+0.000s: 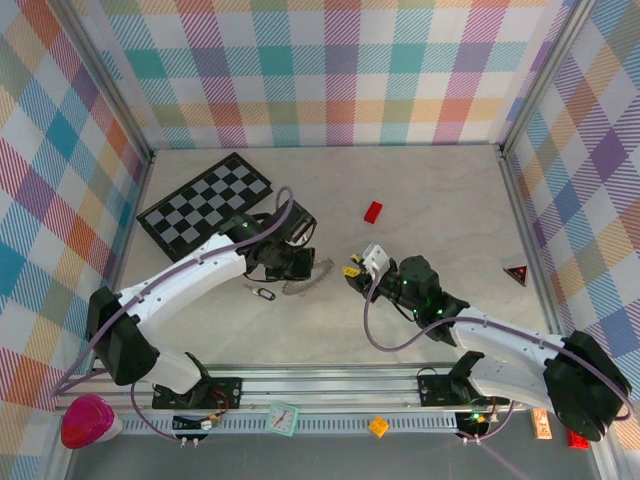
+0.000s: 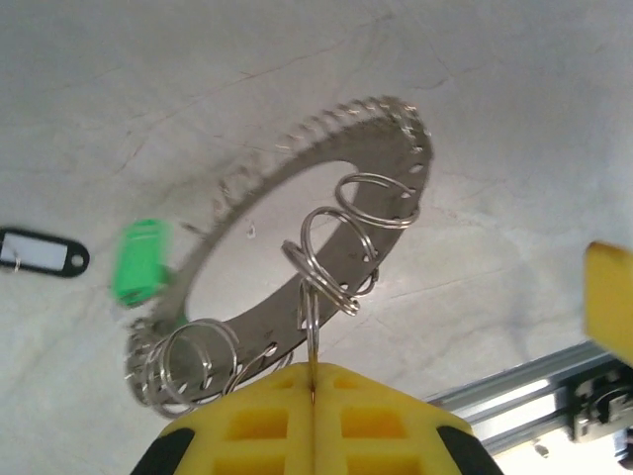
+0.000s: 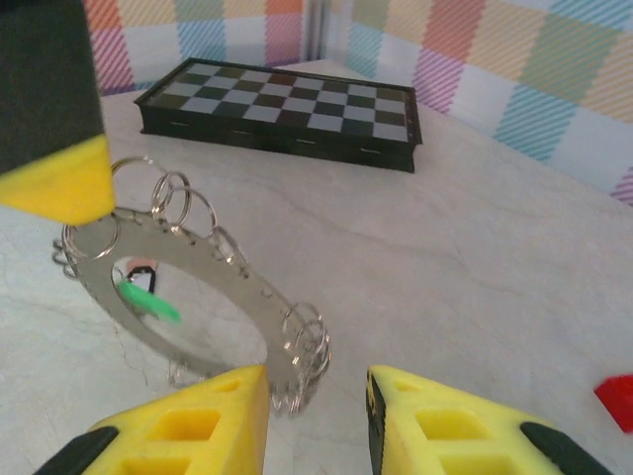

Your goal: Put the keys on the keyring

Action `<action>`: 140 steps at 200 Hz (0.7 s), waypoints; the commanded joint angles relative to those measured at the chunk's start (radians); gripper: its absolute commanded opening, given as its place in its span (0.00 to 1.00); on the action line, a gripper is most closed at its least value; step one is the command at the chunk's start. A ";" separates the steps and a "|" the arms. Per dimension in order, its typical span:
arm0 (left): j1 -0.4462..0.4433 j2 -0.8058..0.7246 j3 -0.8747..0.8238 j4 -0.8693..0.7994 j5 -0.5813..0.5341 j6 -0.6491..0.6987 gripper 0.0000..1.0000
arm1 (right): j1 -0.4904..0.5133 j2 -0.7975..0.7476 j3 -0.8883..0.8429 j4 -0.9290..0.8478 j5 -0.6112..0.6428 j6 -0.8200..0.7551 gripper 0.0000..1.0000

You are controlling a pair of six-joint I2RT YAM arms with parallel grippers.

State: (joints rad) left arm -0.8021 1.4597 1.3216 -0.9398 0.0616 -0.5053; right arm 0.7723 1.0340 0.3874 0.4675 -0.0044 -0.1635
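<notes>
Pale tabletop (image 1: 430,180), keyring (image 2: 396,170) pinched by left gripper (image 2: 312,381)

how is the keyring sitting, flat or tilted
Tilted: the left gripper, shut on one loop of the keyring, holds that side up. Whether its low edge touches the table, cannot tell.

Shiny metal keyring (image 2: 396,158), green plastic key head (image 2: 141,260), matt yellow fingers (image 2: 247,426)
</notes>
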 commanded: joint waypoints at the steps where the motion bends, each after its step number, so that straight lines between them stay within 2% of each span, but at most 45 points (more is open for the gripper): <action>1: -0.026 -0.014 -0.040 0.082 0.003 0.276 0.00 | -0.008 -0.049 0.021 -0.138 0.064 0.049 0.33; 31: -0.043 -0.063 -0.150 0.176 -0.052 0.475 0.00 | -0.013 -0.096 0.020 -0.207 0.059 0.049 0.33; 92: -0.042 -0.255 -0.370 0.464 0.017 0.762 0.00 | -0.055 -0.129 0.066 -0.360 -0.051 0.054 0.34; 110: -0.042 -0.267 -0.384 0.502 0.012 0.788 0.00 | -0.078 -0.122 0.086 -0.422 -0.099 0.082 0.34; 140: -0.041 -0.203 -0.356 0.490 0.026 0.766 0.00 | -0.082 -0.097 0.111 -0.509 -0.131 0.140 0.34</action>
State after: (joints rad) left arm -0.8360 1.2171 0.9451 -0.5137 0.0612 0.2211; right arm 0.6952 0.9230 0.4522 0.0601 -0.0757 -0.0891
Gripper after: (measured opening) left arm 0.045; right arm 0.339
